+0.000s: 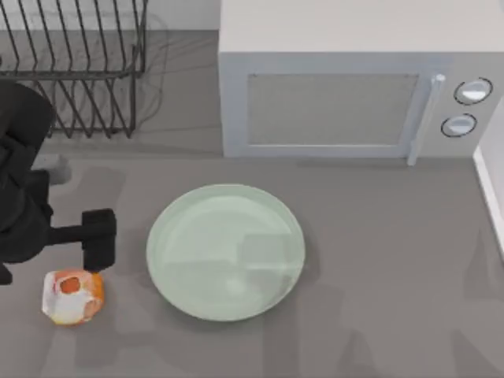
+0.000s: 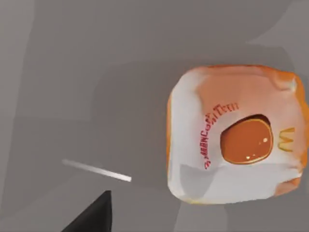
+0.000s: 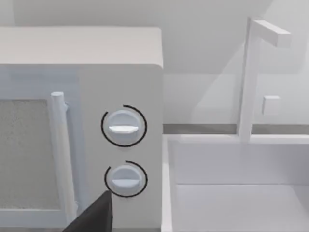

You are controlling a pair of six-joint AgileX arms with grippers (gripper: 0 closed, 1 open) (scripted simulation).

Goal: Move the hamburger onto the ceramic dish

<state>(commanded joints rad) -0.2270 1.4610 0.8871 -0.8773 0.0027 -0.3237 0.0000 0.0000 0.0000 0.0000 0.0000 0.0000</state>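
At the top view's left edge my left arm reaches in over the table (image 1: 378,315), and its left pincer (image 1: 98,239) shows as a dark block just above the hamburger (image 1: 72,296) and just left of the ceramic dish (image 1: 226,251). From above, the block hides the fingertips, so I cannot tell how far the pincer is open; nothing is seen to be held in it. In the left wrist view one dark finger (image 2: 94,216) juts in at the frame's edge, apart from the hamburger (image 2: 235,134), and the second finger is cut off.

The hamburger sits on the bare table near the left side, close to the dish's left rim but apart from it. It is a blocky orange-and-white wrapped lump; the wrist view shows a round orange patch, curved red lettering too warped to read, and a small yellow arch mark.

The dish, pale mint green and glossy with a shallow raised rim, lies in the middle of the table with nothing on it.

A black wire dish rack (image 1: 75,67) stands at the back left, cut off by the frame. A white microwave (image 1: 346,87) stands behind the dish, with a vertical door handle and two round knobs (image 1: 472,91).

The right wrist view looks at the microwave's knobs (image 3: 123,126), with one dark finger of the right pincer (image 3: 94,216) at the frame's edge; whether that pincer is open cannot be told.
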